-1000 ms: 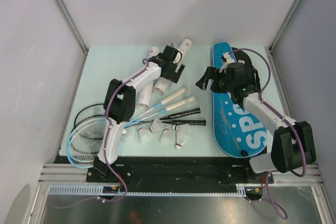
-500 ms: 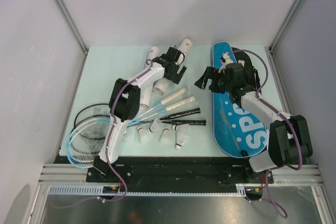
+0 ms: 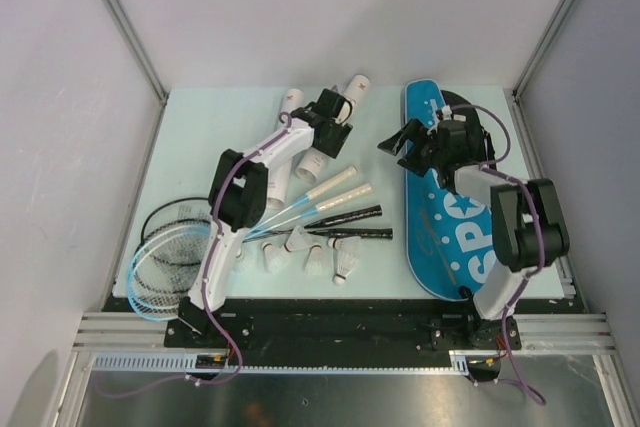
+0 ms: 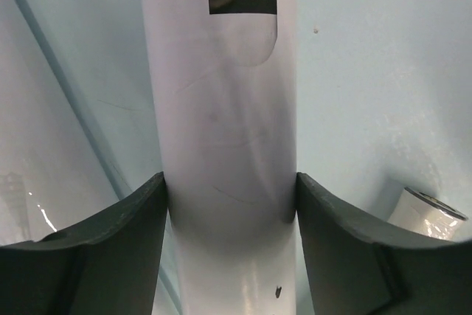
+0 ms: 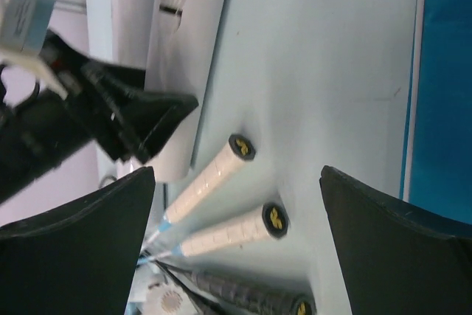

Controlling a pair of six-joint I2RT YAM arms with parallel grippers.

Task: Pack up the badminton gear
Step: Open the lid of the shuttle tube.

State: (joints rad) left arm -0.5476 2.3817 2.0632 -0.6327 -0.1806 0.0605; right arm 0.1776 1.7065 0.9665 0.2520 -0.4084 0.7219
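Right arm has swung toward the far side since a second ago – its elbow now stands nearer the far half of the bag point(image 3: 440, 232) – while the right gripper point(image 3: 398, 143) has shifted only slightly toward the far edge. I read the left gripper point(image 4: 230, 186) as having narrowed over the same second.

Left side:
- The fingers point(image 4: 110, 241) press both flanks of the long white tube point(image 4: 221, 108); the jaws are closing on it.
- That tube lies slanted on the table point(image 3: 220, 137), its far end pointing up and right in the top view.
- A racket handle point(image 4: 428, 215) shows its butt end just beside the right finger.

Right side:
- The jaws stand wide apart with nothing between them.
- The gripper hangs over bare table, between the long white tube and the left edge of the bag.

Gear positions – top view:
- The blue bag lies flat along the right of the table, its white lettering partly hidden by the right arm.
- The rackets point(image 3: 338, 181) lie near the left arm, handles fanned toward the centre, heads at the near left corner.
- The shuttlecocks point(image 3: 346, 263) sit in a loose row near the front edge, just beside the racket shafts
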